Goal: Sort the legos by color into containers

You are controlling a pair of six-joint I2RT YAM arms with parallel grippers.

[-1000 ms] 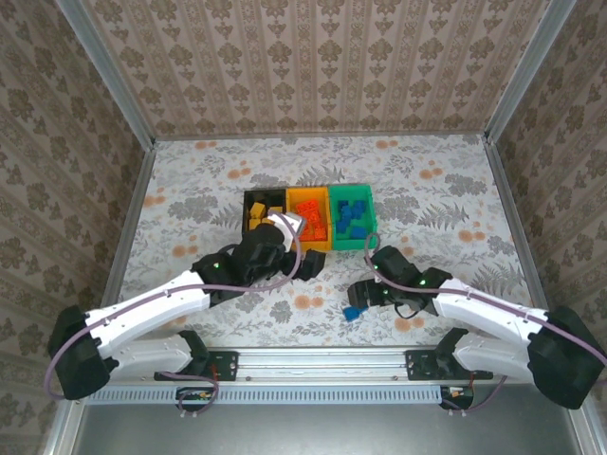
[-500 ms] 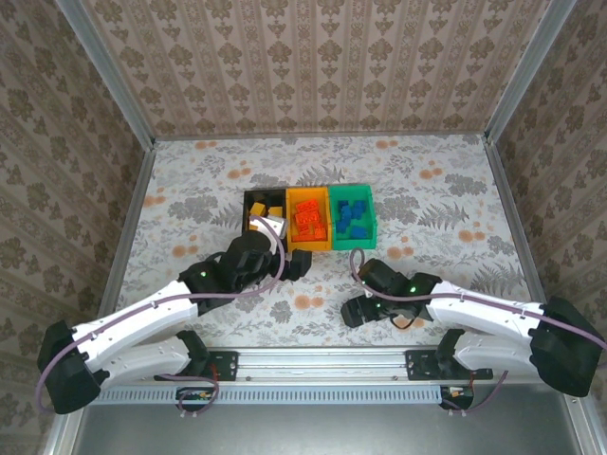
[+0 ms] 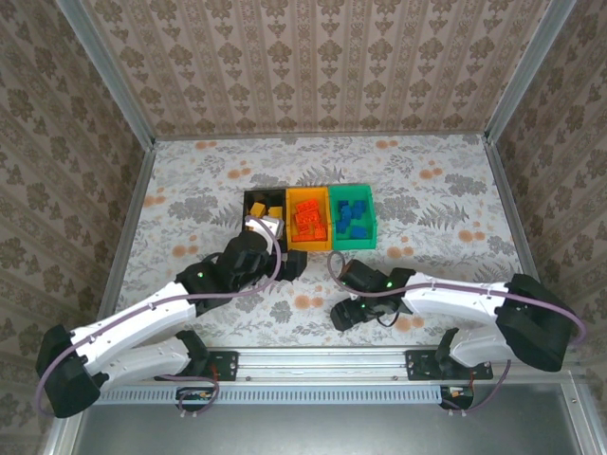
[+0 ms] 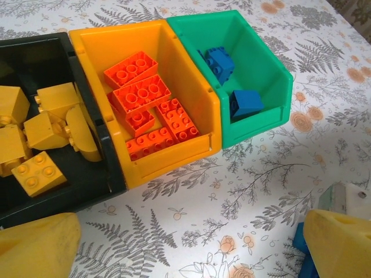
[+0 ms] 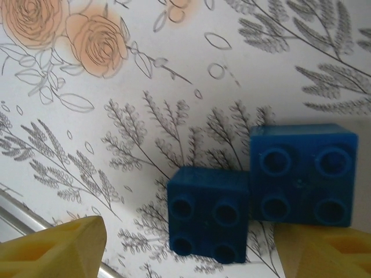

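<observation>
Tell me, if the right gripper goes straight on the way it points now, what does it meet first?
Probably the nearer blue lego, just ahead of the right gripper and touching a second blue lego; depth is unclear.

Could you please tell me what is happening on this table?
Two arms are sorting bricks by color. Yellow bricks lie in the black bin, orange ones in the yellow bin, blue ones in the green bin. The right pincer, open, hangs over two blue bricks on the table. The left pincer hovers open and empty near the bins.
</observation>
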